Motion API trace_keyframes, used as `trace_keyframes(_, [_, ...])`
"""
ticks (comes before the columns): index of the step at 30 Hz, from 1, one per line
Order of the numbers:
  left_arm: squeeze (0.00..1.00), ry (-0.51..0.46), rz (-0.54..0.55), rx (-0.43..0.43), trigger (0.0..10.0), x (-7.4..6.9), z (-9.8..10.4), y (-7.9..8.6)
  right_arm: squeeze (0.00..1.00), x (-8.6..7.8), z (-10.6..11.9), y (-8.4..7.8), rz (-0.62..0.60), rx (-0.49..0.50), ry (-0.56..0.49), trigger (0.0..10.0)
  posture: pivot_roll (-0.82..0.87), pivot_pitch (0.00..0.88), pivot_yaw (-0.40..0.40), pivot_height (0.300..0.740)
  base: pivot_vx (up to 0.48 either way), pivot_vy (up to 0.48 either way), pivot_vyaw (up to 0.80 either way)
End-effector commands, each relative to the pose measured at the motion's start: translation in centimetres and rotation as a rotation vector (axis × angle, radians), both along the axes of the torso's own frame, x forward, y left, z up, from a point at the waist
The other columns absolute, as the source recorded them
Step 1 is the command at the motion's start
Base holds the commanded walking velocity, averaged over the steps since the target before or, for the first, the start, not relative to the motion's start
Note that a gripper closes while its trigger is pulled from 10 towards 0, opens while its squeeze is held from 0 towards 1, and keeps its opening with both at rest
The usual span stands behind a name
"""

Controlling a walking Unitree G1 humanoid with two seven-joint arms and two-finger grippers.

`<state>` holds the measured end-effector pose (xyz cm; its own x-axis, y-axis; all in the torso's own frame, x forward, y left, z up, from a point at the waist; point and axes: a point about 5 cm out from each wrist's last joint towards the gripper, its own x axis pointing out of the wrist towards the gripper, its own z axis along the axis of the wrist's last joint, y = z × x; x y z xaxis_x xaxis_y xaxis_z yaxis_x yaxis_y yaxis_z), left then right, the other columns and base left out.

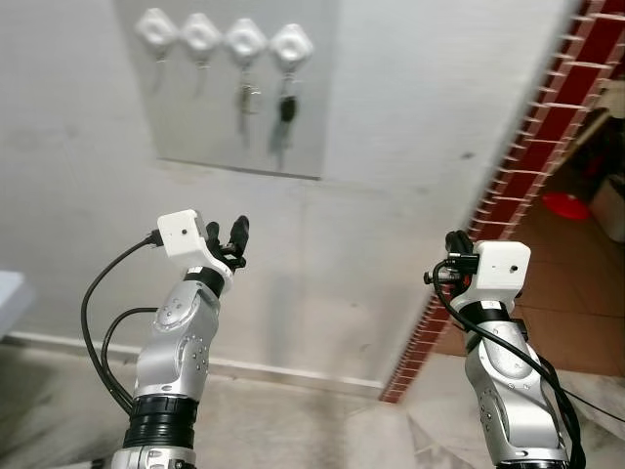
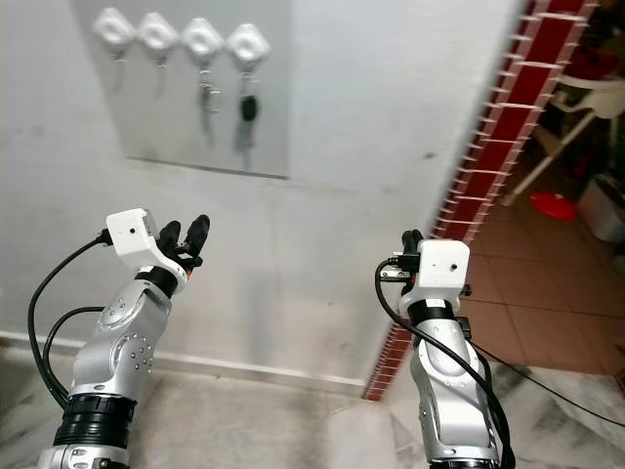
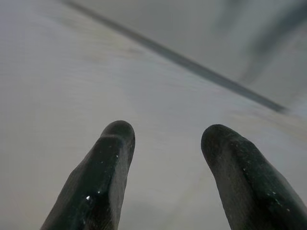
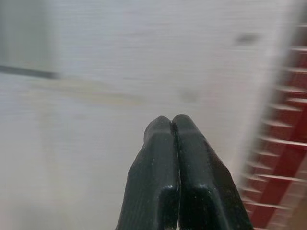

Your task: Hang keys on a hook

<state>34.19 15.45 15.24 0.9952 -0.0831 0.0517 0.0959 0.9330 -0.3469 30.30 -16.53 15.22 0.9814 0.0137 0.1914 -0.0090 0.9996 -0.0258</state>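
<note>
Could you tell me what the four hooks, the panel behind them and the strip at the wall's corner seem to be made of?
The hooks look like glossy white moulded plastic: rounded, with soft highlights. The panel looks like a smooth matt grey sheet, perhaps metal or laminate; its flat face and crisp lower edge suggest this, but I cannot tell which. The strip appears to be glazed dark red tile with pale grout lines.
</note>
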Motion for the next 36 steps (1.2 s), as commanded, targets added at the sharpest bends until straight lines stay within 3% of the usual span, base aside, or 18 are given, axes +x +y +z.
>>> trace_keyframes(1, [0.0,0.005,-0.009,0.003,10.0,-0.01,0.01,-0.24,0.0,-0.14,0.44,-0.33,-0.01,-0.01,-0.016,10.0,0.05,0.112,-0.032,0.74,0.0,0.48,0.0])
trace_keyframes(16, [0.0,0.011,-0.015,0.007,10.0,-0.03,0.01,-0.25,0.0,-0.23,0.4,-0.31,-0.012,-0.005,-0.014,10.0,0.05,0.113,-0.03,0.74,0.0,0.451,0.0])
trace_keyframes(36, [0.0,0.01,-0.021,0.023,10.0,0.08,0.21,-0.61,0.0,-0.23,0.4,-0.1,-0.001,-0.01,-0.015,10.0,0.05,0.098,-0.029,0.74,0.0,0.0,0.0])
